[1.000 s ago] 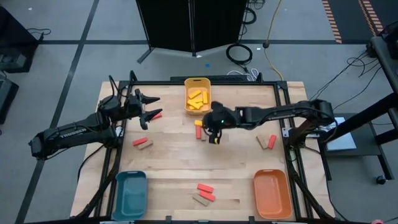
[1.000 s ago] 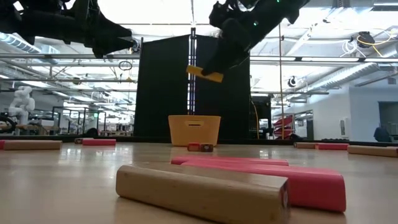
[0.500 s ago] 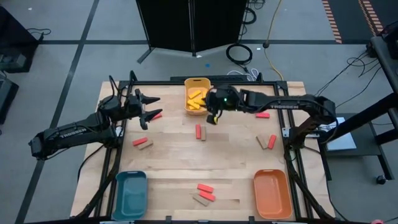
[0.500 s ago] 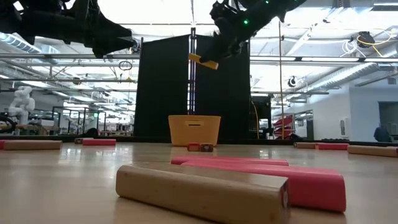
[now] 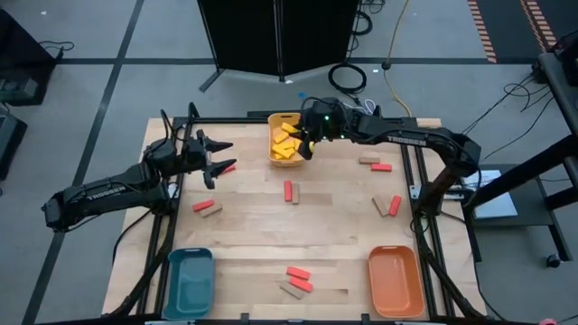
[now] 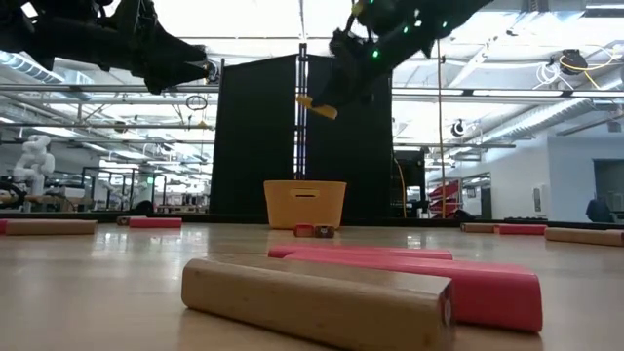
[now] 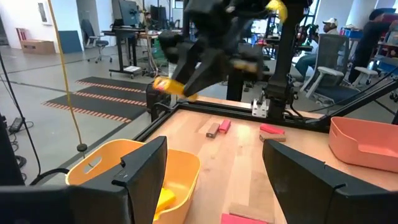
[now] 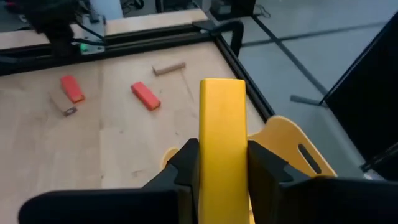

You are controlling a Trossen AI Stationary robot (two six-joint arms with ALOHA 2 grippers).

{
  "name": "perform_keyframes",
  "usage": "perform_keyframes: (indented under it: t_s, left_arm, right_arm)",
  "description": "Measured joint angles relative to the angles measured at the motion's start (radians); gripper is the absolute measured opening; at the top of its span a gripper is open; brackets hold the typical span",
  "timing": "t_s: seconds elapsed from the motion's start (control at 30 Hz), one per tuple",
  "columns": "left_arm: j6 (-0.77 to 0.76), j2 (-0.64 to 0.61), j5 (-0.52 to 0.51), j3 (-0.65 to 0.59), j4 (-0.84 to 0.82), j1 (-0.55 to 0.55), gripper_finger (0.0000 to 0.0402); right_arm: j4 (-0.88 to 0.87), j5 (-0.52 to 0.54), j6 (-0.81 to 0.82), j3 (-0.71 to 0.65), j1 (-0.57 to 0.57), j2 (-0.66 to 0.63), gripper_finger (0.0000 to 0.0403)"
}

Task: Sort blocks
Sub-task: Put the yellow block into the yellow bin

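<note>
Right gripper [image 5: 310, 144] clamped on a yellow block [image 8: 222, 134], held in the air over the yellow tray [image 5: 274, 119]'s right edge; left gripper [image 5: 219, 153] fingers spread, empty, left of that tray

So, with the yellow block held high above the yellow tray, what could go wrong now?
The right gripper holds the flat yellow wooden block near the rim of the yellow plastic tray, not its middle; released here, it may hit the rim and fall outside. Dropped from this height, it might also bounce off the yellow blocks already inside.
</note>
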Motion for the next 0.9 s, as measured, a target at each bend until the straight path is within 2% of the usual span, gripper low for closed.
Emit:
perform_keyframes:
  t_s: [0.23,0.4,0.63,0.9]
  left_arm:
    - [0.000,0.000,0.000,0.000,0.001,0.000,0.0262]
    - [0.000,0.004,0.000,0.000,-0.001,0.000,0.0262]
    - [0.002,0.005,-0.005,0.001,-0.085,0.000,0.0262]
    - [0.031,0.005,-0.012,0.001,-0.108,0.000,0.0262]
  right_arm:
    - [0.006,-0.008,0.032,0.058,-0.052,0.124,0.0064]
    - [-0.160,-0.039,0.020,0.233,-0.089,0.271,0.0064]
    - [-0.370,-0.062,-0.002,0.445,-0.112,0.455,0.0064]
    - [-0.416,-0.060,0.003,0.514,-0.112,0.548,0.0143]
